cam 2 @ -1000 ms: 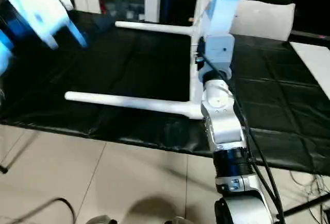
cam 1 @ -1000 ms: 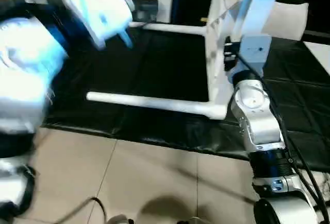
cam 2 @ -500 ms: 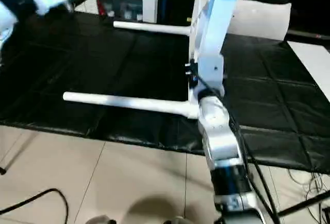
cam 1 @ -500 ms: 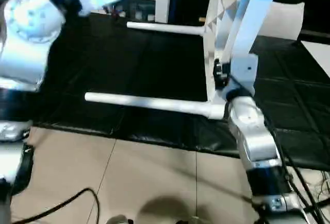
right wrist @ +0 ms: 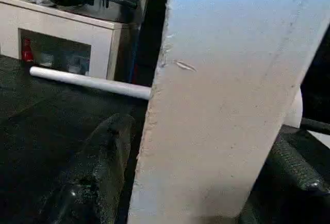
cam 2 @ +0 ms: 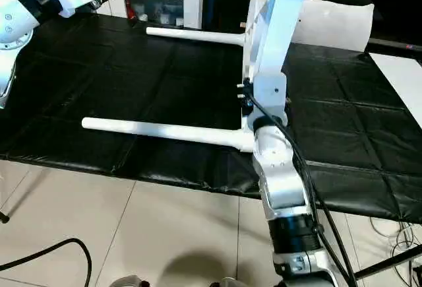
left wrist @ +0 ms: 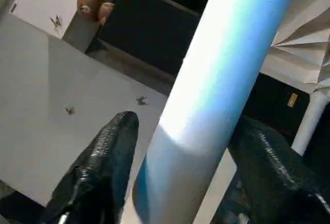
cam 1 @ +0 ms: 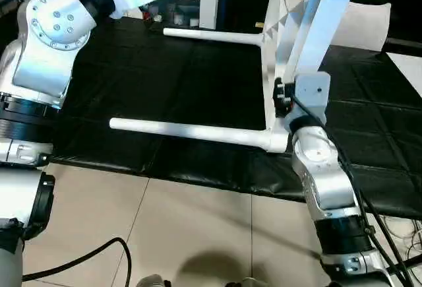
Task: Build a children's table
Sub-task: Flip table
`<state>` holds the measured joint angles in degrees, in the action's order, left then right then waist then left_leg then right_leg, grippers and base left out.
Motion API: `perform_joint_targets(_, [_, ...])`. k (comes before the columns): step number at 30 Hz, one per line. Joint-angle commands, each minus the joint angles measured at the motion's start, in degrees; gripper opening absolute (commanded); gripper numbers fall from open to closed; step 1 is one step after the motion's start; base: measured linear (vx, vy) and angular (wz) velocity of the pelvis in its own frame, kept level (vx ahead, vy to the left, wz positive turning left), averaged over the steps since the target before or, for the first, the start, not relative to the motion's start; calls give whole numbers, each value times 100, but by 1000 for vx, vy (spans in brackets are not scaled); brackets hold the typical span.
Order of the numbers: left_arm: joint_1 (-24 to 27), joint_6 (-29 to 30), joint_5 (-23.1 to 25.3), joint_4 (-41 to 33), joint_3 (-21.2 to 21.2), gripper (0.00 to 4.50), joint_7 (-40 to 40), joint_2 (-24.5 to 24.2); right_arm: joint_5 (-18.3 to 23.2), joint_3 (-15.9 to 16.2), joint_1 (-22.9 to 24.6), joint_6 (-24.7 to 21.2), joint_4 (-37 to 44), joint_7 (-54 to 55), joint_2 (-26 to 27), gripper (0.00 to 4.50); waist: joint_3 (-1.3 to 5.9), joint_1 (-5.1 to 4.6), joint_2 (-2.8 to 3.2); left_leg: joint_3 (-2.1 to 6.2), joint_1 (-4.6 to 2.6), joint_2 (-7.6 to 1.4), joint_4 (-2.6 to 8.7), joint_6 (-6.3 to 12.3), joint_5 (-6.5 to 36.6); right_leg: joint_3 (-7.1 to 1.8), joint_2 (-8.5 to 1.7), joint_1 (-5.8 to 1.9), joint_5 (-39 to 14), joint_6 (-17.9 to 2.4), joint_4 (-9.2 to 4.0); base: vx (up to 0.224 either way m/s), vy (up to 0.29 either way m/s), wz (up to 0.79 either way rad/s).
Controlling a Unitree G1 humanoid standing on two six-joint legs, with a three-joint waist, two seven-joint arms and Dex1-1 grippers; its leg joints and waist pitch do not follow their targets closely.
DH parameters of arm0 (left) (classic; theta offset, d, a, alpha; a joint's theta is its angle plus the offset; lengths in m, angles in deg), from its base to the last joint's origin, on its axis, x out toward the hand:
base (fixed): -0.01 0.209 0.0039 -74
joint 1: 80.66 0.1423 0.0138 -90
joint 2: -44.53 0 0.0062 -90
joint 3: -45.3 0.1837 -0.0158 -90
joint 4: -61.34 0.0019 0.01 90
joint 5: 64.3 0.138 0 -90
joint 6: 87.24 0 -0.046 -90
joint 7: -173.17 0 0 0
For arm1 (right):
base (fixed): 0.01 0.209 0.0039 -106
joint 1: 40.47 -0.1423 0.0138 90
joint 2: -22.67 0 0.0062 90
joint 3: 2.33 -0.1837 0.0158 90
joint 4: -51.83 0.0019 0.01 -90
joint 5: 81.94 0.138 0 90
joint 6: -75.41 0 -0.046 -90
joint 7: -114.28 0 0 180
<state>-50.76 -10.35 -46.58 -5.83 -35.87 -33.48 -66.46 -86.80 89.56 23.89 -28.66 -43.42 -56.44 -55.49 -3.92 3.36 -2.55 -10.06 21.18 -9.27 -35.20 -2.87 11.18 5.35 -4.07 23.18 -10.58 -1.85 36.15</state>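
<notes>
The children's table lies on its side on a black mat, its tabletop standing on edge with the ribbed underside facing left. Two white legs point left above the mat. A third leg runs along the top of the eye views. My left gripper straddles that upper leg, with a black finger on each side and a thin gap on one side. My right gripper is shut on the tabletop's near edge, low down by the corner.
White cabinets stand behind the mat's far side. A flat white bag lies at the back right. Tiled floor with a black cable lies in front of the mat. My silver right forearm rises from the lower right.
My left arm has swung up from the left, and its gripper now sits around the upper leg with its fingers drawn closer. The right gripper stays on the tabletop edge.
</notes>
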Motion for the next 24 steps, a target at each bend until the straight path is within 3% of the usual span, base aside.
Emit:
perform_joint_targets(1, [-160,-61,44,123,49,270,-31,15,-44,-9,-156,47,-57,-82,-17,316,412,13,108,178,-91,-391,477,-424,1144,-440,-533,-301,-845,-884,-383,0,0,0])
perform_joint_targets(12, [-237,105,-177,235,-67,217,-224,75,-6,30,-177,138,-13,-265,-56,316,404,15,124,183,-101,-406,484,-436,1195,-439,-539,-289,-885,-893,-391,0,0,0])
perform_joint_targets(20, [-214,265,-263,136,-125,211,-383,125,34,-46,-204,123,-54,-378,-82,393,398,22,134,177,-99,-402,477,-385,1197,-442,-544,-292,-1003,-913,-403,0,0,0])
perform_joint_targets(21, [-213,290,-274,149,-143,211,-388,133,64,-42,-220,144,-76,-448,-92,393,399,22,137,179,-100,-404,478,-386,1203,-441,-544,-293,-1009,-911,-403,0,0,0])
perform_joint_targets(22, [-210,309,-281,155,-159,211,-398,141,85,-39,-229,162,-88,-499,-100,353,397,22,131,178,-97,-401,476,-378,1217,-442,-544,-295,-1029,-904,-407,0,0,0])
perform_joint_targets(24, [-217,475,-391,186,-272,211,-388,191,104,-37,-253,173,-109,-554,-103,350,401,23,139,179,-96,-403,476,-371,1183,-441,-549,-298,-1012,-914,-403,0,0,0])
